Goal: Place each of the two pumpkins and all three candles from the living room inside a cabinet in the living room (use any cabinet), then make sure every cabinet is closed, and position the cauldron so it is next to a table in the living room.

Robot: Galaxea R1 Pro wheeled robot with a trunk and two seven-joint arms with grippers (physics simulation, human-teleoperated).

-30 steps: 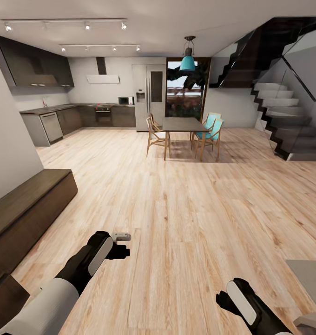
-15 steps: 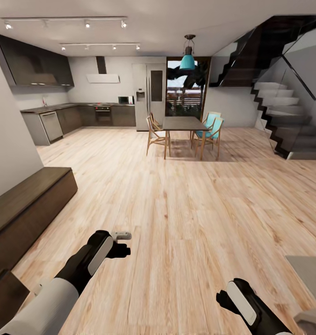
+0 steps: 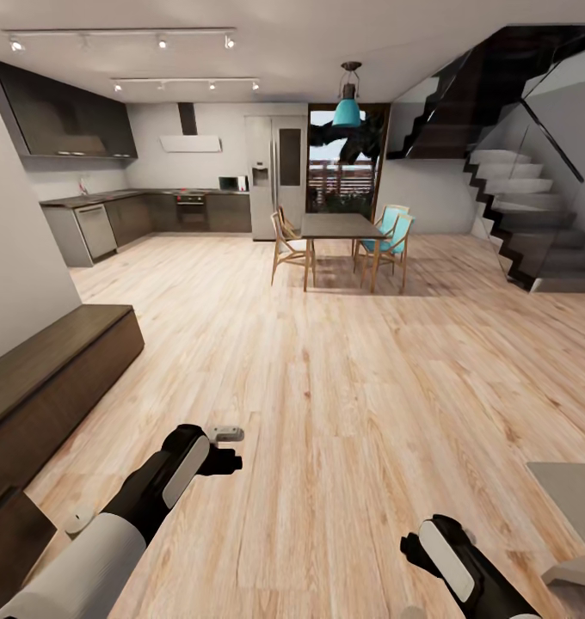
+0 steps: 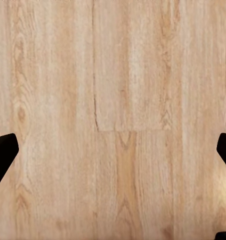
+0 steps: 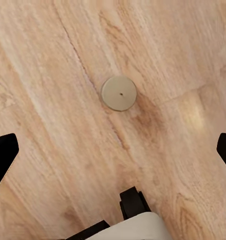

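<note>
A: Nearest candle [image 5: 118,93], where?

B: On the plank floor [image 5: 48,45], well off any table or cabinet edge. Seen end-on in the right wrist view, round beige top with a wick dot at its middle, so probably upright, long axis running straight toward the camera.

A: And from the right gripper [image 5: 113,155]?

B: Ahead of the fingertips, roughly centred between the 2 lines of the fingers, apart from both. Spread wide, black tips at opposite edges of the view, nothing held.

A: Left gripper [image 4: 113,155]?

B: Equally wide open, empty, bare planks beneath.

A: Nearer arm, then?

B: The right, by a fair judgement. Needs a straight descent along that upright axis, then a close across the round sides.

A: Anything near the left arm?

B: A small pale round thing [image 3: 79,518] on the floor just beside the forearm, near the long dark cabinet [image 3: 60,361]. Possibly a 2nd candle; too small to be sure.

A: Hidden or cut off?

B: Candle height impossible to read from above. Dark wooden piece at the head view's lower left corner, cut by the frame, maybe a pulled-out drawer front. Pale table [image 3: 572,490] corner clipped at the lower right.
</note>
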